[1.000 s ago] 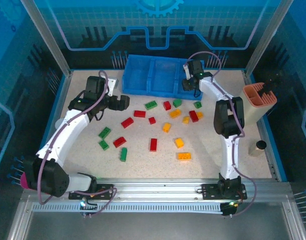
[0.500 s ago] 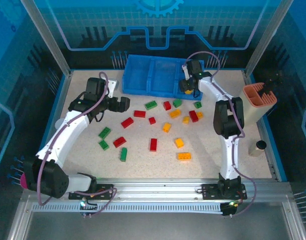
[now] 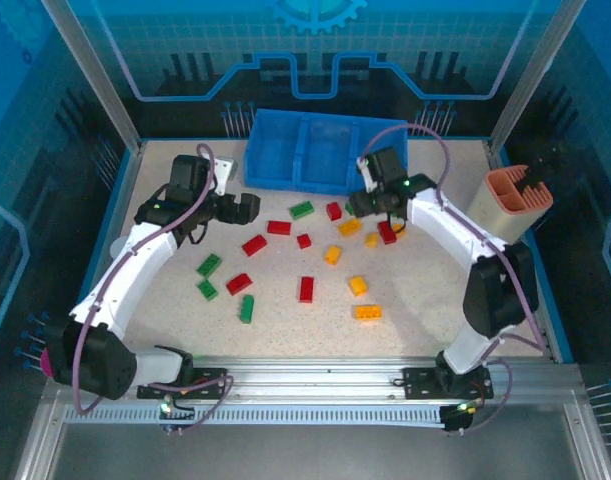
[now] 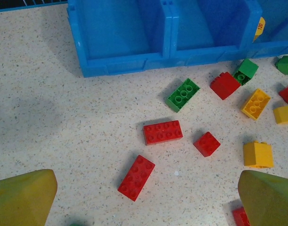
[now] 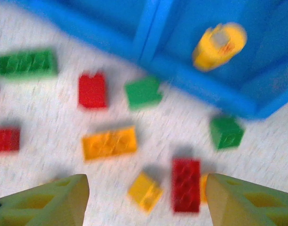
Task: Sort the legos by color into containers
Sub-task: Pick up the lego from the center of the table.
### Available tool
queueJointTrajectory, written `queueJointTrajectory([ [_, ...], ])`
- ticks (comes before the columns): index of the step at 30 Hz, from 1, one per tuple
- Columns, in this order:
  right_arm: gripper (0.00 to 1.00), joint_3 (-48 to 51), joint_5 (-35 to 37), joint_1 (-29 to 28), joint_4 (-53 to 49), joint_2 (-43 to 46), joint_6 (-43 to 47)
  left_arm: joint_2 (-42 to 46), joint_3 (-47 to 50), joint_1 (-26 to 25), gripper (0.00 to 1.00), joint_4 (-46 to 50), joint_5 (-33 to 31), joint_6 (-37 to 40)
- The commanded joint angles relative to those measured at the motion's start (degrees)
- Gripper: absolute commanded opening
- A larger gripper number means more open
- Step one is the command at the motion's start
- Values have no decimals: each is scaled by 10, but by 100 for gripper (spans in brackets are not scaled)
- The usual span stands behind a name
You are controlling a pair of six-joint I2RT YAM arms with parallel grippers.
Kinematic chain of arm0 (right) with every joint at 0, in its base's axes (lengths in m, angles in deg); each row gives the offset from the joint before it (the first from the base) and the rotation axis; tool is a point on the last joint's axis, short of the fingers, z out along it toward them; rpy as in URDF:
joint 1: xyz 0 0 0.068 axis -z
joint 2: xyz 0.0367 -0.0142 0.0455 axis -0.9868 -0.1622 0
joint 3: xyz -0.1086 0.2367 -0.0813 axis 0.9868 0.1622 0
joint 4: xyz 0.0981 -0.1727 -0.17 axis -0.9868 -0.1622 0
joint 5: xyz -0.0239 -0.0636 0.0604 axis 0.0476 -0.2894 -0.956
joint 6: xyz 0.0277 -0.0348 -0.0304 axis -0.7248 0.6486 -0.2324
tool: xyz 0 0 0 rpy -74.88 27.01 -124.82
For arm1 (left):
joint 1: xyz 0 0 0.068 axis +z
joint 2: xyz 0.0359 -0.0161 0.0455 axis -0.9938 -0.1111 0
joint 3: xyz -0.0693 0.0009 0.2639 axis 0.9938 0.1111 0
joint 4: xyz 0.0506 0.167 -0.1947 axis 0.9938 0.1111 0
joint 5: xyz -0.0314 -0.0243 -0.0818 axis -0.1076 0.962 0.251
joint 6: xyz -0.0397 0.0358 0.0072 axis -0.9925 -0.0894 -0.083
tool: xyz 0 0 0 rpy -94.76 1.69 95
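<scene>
A yellow brick lies in the blue tray; the right gripper, partly open and empty near it, must pick another

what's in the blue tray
One yellow piece, probably a brick, sits in the right compartment of the blue tray. The left and middle ones look bare. The right arm covers part of the right one from above.

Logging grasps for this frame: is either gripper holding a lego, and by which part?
Nothing is held: the left gripper and right gripper are both open and empty.
</scene>
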Motion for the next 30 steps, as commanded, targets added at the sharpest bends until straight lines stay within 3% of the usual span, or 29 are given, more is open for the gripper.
queueJointTrajectory([
  [1,68,67,-4,-25,-49,47,-63,13,4,-6,99,-1,14,4],
  [9,72,201,-52,-95,-29,99,-118,-1,4,-8,100,-2,18,3],
  [21,72,219,-55,-125,-3,10,-103,2,5,-11,99,-5,26,-1],
  [25,65,225,-52,-133,4,-15,-112,0,3,-11,99,-3,25,1],
  [30,38,225,-48,-139,-6,-31,-117,3,4,-11,99,-2,21,3],
])
